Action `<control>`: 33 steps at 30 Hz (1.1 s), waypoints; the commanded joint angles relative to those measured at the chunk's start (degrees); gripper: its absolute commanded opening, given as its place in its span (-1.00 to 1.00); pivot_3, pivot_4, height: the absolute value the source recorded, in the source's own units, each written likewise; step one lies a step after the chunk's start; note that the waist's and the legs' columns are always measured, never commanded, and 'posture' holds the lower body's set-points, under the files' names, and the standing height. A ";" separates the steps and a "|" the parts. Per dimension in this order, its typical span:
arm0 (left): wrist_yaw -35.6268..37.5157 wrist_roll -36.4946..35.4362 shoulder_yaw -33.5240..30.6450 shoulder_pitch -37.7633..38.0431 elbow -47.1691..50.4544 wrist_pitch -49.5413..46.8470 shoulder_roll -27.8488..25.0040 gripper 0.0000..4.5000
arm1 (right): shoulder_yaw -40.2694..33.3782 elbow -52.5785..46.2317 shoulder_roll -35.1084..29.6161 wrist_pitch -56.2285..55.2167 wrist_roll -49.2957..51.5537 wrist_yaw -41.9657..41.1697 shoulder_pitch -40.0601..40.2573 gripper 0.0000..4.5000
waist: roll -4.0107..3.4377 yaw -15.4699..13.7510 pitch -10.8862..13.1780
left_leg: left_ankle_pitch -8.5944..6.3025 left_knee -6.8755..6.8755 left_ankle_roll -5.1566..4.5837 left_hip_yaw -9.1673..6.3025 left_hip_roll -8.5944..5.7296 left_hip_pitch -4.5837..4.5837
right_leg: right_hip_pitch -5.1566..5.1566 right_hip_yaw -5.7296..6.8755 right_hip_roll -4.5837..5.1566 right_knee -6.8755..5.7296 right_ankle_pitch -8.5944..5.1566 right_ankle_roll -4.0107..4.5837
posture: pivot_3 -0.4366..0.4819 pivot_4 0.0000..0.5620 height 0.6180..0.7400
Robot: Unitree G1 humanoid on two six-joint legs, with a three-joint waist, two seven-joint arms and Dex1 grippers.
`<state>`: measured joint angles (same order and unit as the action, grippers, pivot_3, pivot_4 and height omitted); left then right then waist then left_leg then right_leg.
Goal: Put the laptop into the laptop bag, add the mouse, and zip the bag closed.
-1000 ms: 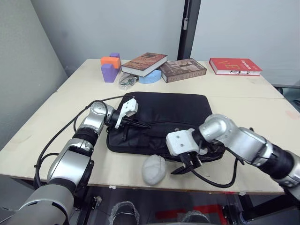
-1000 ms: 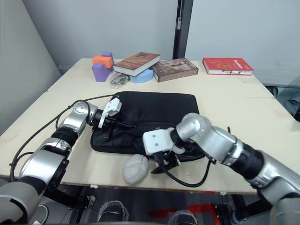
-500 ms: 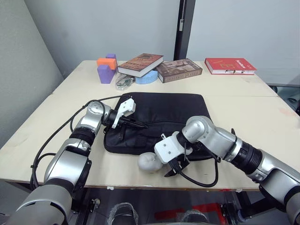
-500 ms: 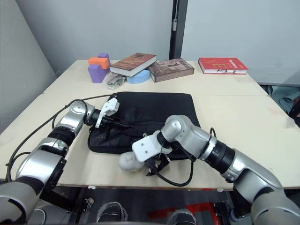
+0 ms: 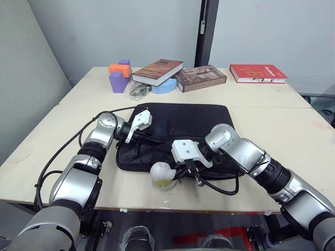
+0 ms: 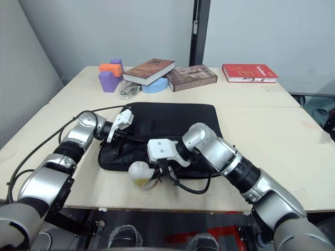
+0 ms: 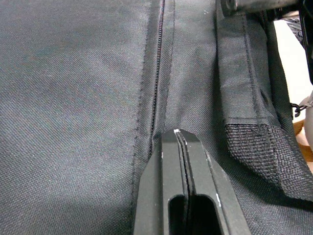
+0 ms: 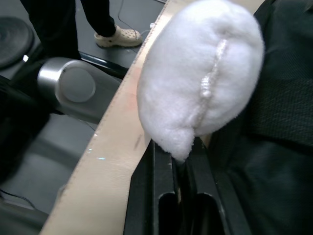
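- The right gripper (image 6: 157, 175) grips the white mouse (image 6: 140, 173), fingers closed on it, at the near edge of the bag (image 6: 167, 128).
- The left gripper (image 5: 157, 140) is pinched shut on the bag's top fabric — holding it steady.
- Next: pull the mouse to the right along the bag's near edge — slowly, so it doesn't slip.

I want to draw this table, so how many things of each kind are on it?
Books: 3 (brown hardcover book, dark brown book, flat red book)
Foam blocks: 4 (two purple foam blocks, orange foam block, pale blue foam disc)
Bags: 1 (flat black fabric laptop bag)
Mice: 1 (soft white plush mouse)
Packets: 1 (small clear packet)
Total: 10
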<state>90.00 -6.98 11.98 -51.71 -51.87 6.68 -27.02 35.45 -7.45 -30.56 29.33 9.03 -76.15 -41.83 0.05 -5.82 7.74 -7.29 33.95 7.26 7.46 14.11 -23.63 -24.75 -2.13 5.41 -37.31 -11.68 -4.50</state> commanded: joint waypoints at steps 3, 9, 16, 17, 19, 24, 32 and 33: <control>0.92 2.99 1.85 1.36 -1.22 -0.47 -0.08 -1.00 | -5.79 -2.97 -0.32 3.41 4.15 1.03 1.52 -0.98 | 0.00 -0.11 0.00 | 0.00 0.00 0.00 0.01 0.00 0.00 | 0.00 0.00 0.00 0.02 0.00 0.00 | -0.05 -0.47 0.83; 0.17 5.30 3.12 1.24 -3.63 3.25 -0.06 -1.00 | -13.95 -12.11 -5.02 11.81 9.31 5.59 8.51 -0.98 | 0.01 -0.54 0.00 | 0.00 -0.09 0.00 0.04 0.00 -0.03 | 0.01 -0.01 0.00 0.21 0.00 0.00 | -0.05 -0.47 0.83; -0.23 6.87 3.89 -0.51 -7.74 5.78 0.46 -1.00 | -21.86 -23.47 -13.10 17.38 14.18 9.50 20.15 -0.98 | 0.00 -1.46 0.01 | 0.00 -0.17 0.00 0.10 -0.01 0.01 | 0.00 -0.04 0.02 0.26 0.00 -0.01 | -0.05 -0.47 0.83; -0.29 7.28 4.21 -0.75 -8.43 6.36 0.44 -1.00 | -23.65 -24.72 -14.43 18.03 14.56 10.35 22.09 -0.98 | 0.00 -1.61 0.01 | 0.00 -0.18 0.01 0.10 -0.01 0.01 | 0.01 -0.05 0.02 0.27 -0.01 -0.01 | -0.05 -0.47 0.83; -0.34 7.70 4.53 -1.06 -9.38 7.18 0.43 -1.00 | -25.83 -26.32 -15.91 18.81 15.51 11.64 24.27 -0.98 | 0.00 -2.04 0.00 | -0.01 -0.20 0.01 0.12 -0.02 0.03 | 0.02 -0.07 0.03 0.32 -0.01 -0.01 | -0.05 -0.47 0.83; -0.50 8.52 4.85 -2.18 -11.47 8.66 1.00 -1.00 | -35.55 -31.26 -19.95 21.17 19.60 14.47 31.57 -0.98 | -0.02 -2.89 -0.01 | -0.01 -0.28 0.01 0.18 -0.03 0.07 | 0.01 -0.11 0.04 0.38 -0.02 -0.03 | -0.05 -0.47 0.83; -0.87 8.81 5.37 -3.79 -13.55 9.74 2.44 -1.00 | -51.26 -36.12 -22.95 23.12 25.11 17.12 45.47 -0.98 | -0.13 -3.57 -0.07 | -0.02 -0.47 -0.03 0.24 -0.15 -0.04 | 0.04 -0.07 0.18 0.77 -0.02 -0.05 | -0.05 -0.47 0.83; -0.85 8.86 5.39 -3.85 -13.73 9.83 2.56 -1.00 | -51.99 -36.63 -22.64 23.32 25.96 17.67 46.23 -0.98 | -0.15 -3.53 -0.09 | -0.02 -0.51 -0.03 0.24 -0.15 -0.03 | 0.05 -0.06 0.18 0.80 -0.02 -0.05 | -0.05 -0.47 0.83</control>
<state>89.51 -3.78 14.71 -57.71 -61.30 17.02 -23.08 -11.90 -40.18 -52.18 52.57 32.22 -58.00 4.01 -0.10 -9.35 7.66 -7.31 33.43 7.22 7.71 13.96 -23.65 -24.70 -2.19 5.59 -36.51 -11.70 -4.55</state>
